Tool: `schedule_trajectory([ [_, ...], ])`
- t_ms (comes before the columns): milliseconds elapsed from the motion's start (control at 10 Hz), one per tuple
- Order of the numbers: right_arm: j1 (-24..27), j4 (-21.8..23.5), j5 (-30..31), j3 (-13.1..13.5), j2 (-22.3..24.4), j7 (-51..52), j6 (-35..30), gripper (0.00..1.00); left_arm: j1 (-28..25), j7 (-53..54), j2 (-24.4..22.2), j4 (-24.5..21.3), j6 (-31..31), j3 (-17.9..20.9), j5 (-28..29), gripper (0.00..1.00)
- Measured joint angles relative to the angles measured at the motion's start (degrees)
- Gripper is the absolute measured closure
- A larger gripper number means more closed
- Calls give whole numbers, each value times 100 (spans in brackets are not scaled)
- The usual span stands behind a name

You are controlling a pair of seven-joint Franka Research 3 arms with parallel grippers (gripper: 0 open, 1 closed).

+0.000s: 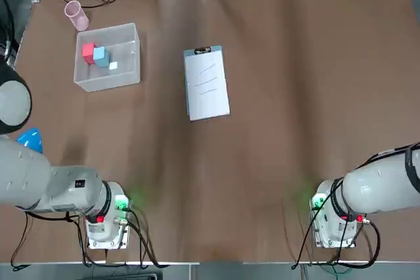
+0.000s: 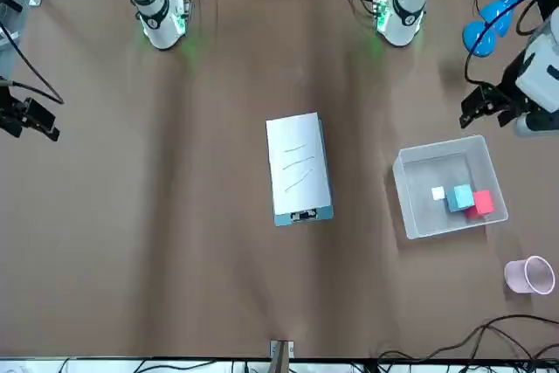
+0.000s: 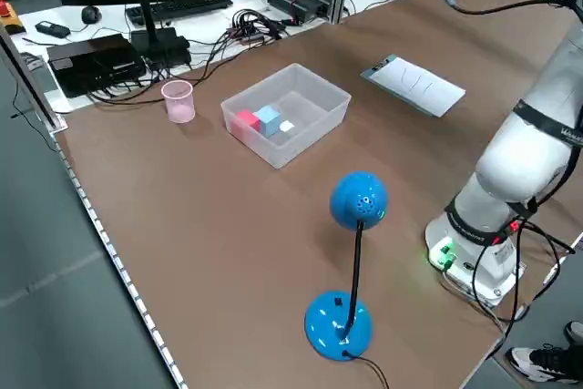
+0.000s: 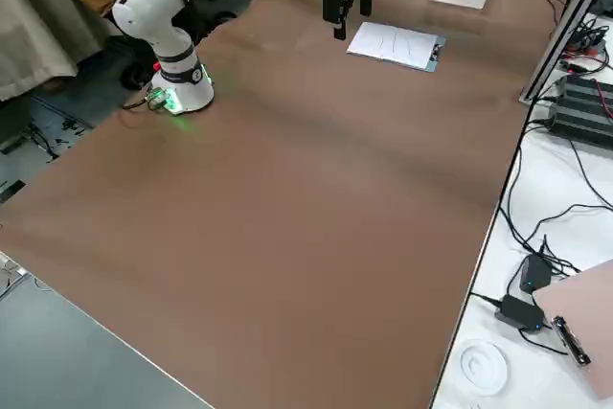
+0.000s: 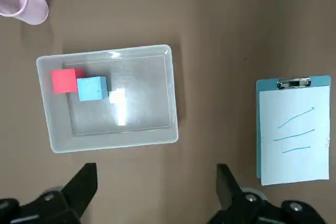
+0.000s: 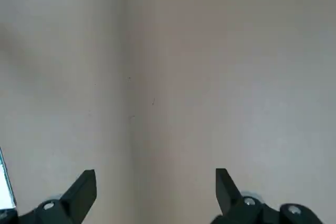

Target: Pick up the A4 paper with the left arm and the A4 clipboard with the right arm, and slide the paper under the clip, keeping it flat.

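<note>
Both end effectors gape empty; scribbled white A4 paper [image 1: 209, 86] covers blue A4 clipboard [image 1: 204, 51].

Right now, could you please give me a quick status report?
Both grippers open: left gripper, right gripper. Paper flat on clipboard, apparently under the clip. Nothing in the way.

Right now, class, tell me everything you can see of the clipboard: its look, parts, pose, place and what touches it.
The clipboard is a flat, light blue rectangular board that looks like plastic, lying flat near the middle of the brown table. A small metal clip sits at its short edge farthest from the robot. A white paper with a few pen lines lies on it, covering most of the board, so blue shows only along the edges. No gripper touches it. The clear bin stands apart, on the robot's left.
</note>
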State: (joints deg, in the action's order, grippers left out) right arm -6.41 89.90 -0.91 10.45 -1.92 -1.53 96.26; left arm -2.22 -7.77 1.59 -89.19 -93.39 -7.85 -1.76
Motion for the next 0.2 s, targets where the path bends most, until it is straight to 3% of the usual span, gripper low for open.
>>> schedule_trajectory([
  [200, 0, -1, 0, 0, 0, 0, 0, 0, -2, 19, 12, -6, 11, -2, 171, 0],
])
